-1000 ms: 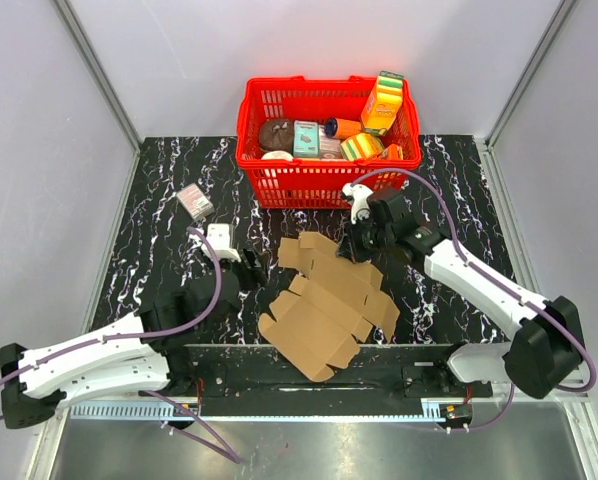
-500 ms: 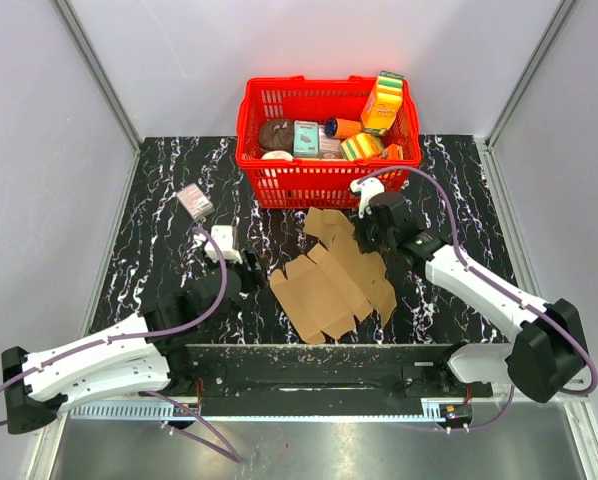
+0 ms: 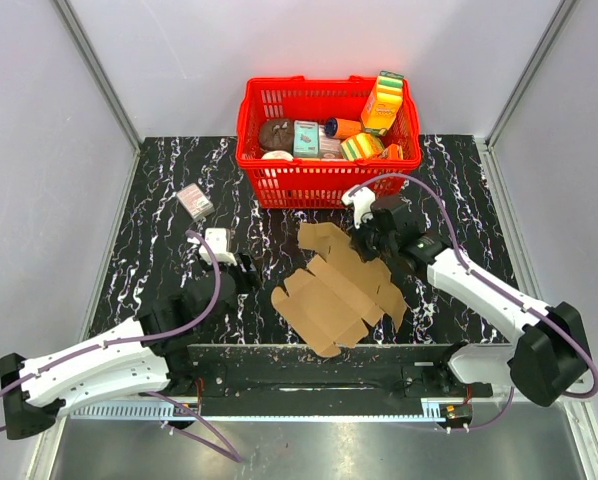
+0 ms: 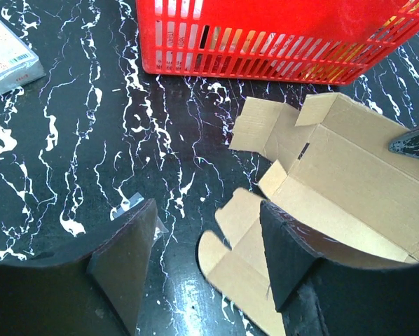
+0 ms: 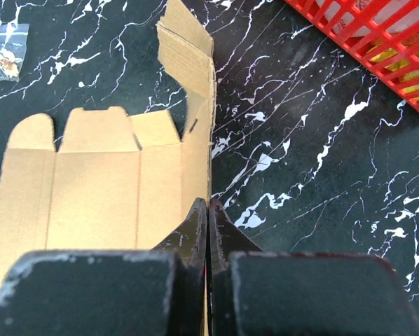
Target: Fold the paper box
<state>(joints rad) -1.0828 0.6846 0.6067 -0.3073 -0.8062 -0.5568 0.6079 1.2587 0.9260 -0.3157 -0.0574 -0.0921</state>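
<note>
since a second ago the paper box has slid away from the near rail, where one corner overhung, towards the red basket, and has turned a little. it now lies open and mostly flat on the table between the two arms, its far flap close to the basket's front wall but not touching it. the right claw has stayed at the box's right far edge all the while. the left claw has hardly shifted and sits just beside the box's left edge.

the top view hides how the right claw meets the cardboard. the right wrist view settles it: the right claw is clenched on the thin side edge of the paper box, its fingers pressed together with the sheet between them. that view also catches a small clear packet lying on the table beyond the box.

the left wrist view shows the left claw released, its fingers spread wide and grasping nothing, with two rounded tabs of the paper box lying between them. whether the right-hand finger touches the cardboard cannot be told. the small pinkish-grey box lies well apart at far left.
</note>
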